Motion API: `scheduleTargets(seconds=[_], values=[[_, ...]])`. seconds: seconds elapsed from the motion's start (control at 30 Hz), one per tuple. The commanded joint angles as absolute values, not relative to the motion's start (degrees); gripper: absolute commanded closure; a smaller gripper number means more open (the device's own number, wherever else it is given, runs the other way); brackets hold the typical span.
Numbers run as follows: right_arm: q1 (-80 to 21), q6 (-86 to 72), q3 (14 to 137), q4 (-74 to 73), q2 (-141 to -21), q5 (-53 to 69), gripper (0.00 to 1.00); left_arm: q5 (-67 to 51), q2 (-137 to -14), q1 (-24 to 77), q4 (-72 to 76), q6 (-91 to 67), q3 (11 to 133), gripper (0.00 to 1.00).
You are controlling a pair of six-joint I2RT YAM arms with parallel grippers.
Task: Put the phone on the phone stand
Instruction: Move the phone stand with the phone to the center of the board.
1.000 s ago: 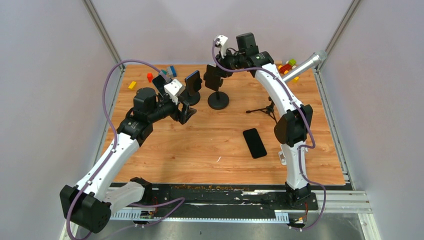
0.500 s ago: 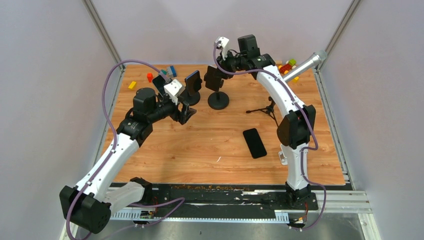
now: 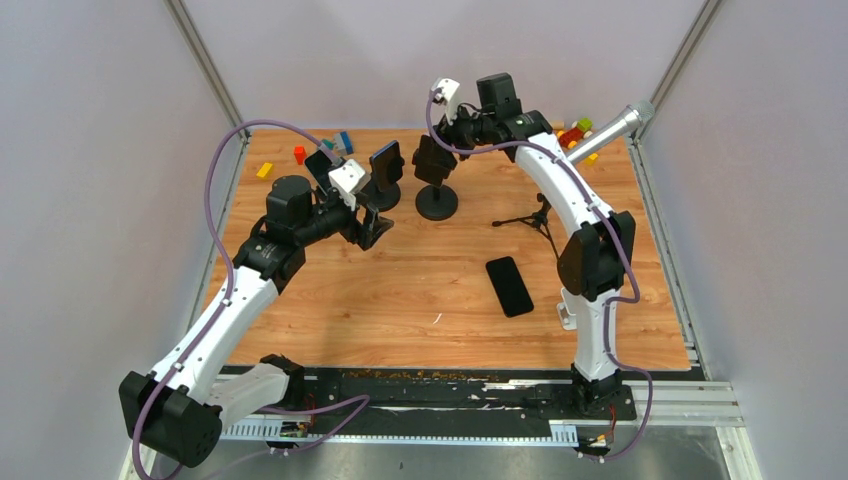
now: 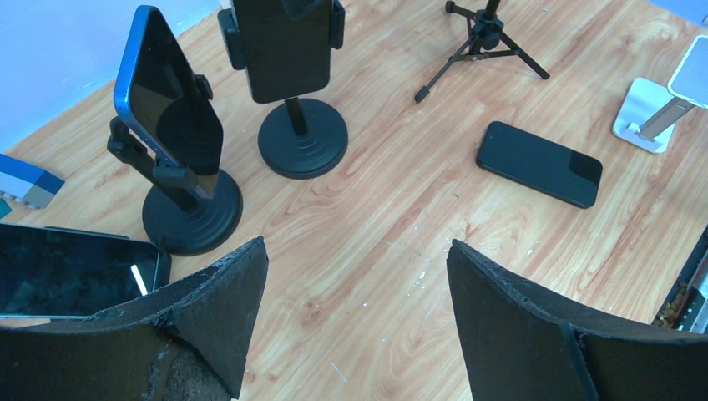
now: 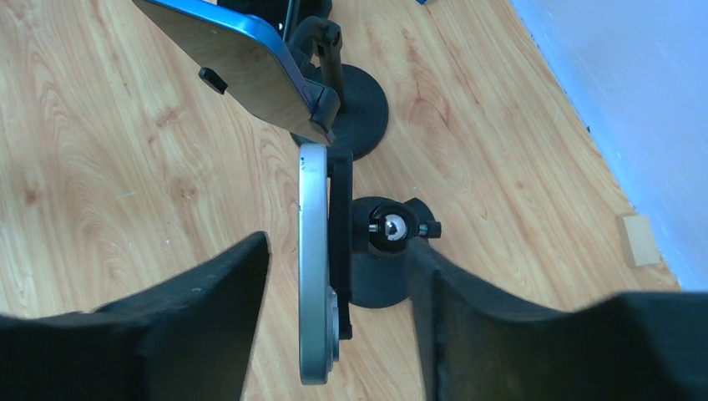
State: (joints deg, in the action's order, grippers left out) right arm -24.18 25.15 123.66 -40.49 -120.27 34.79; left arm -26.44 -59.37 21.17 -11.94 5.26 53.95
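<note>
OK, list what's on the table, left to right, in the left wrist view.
Blue block → blue phone → clamped phone → flat phone → white stand

Holds left gripper [image 4: 355, 246] spread wide, elbow low; reaches far with right gripper [image 5: 338, 244] (arm arched high), jaws parted.

You see the silver-edged phone [image 5: 313, 276] clamped upright on the black phone stand [image 3: 437, 203], which has a round base and a thin post.
</note>
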Motion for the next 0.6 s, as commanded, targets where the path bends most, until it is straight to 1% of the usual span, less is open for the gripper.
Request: scheduleTargets(seconds=[0.0, 0.13, 0.23, 0.37, 0.4, 0.43, 0.47, 0.57], values=[[-24.1, 25.9, 122.9, -39.5, -115.1, 33.0, 0.33, -27.5, -58.5, 20.7, -11.0, 5.8, 54.9, 0.14], [-23.8, 25.9, 120.7, -39.4, -111.5, 31.9, 0.21, -27.6, -58.3, 20.7, -11.1, 5.9, 55.0, 0.14], [-23.4, 25.7, 117.2, -39.4, -107.3, 30.6, 0.16, -27.6, -58.2, 20.7, -11.4, 6.4, 55.0, 0.13], [-22.6, 25.3, 110.2, -39.4, -99.0, 26.9, 0.12, -26.8, -58.0, 20.7, -11.9, 6.6, 55.0, 0.10], [-22.4, 25.4, 107.7, -39.5, -96.5, 26.0, 0.11, -26.7, -57.9, 20.7, -11.9, 6.5, 55.0, 0.07], [-22.2, 25.5, 105.2, -39.5, -93.9, 24.8, 0.11, -26.3, -57.8, 20.7, -12.0, 6.5, 55.0, 0.06], [-22.0, 25.5, 102.2, -39.6, -91.4, 23.6, 0.10, -26.2, -57.6, 20.7, -12.0, 6.2, 55.0, 0.03], [-21.2, 25.7, 92.3, -41.1, -83.1, 19.3, 0.09, -25.9, -57.3, 20.7, -12.4, 5.8, 55.1, 0.00]])
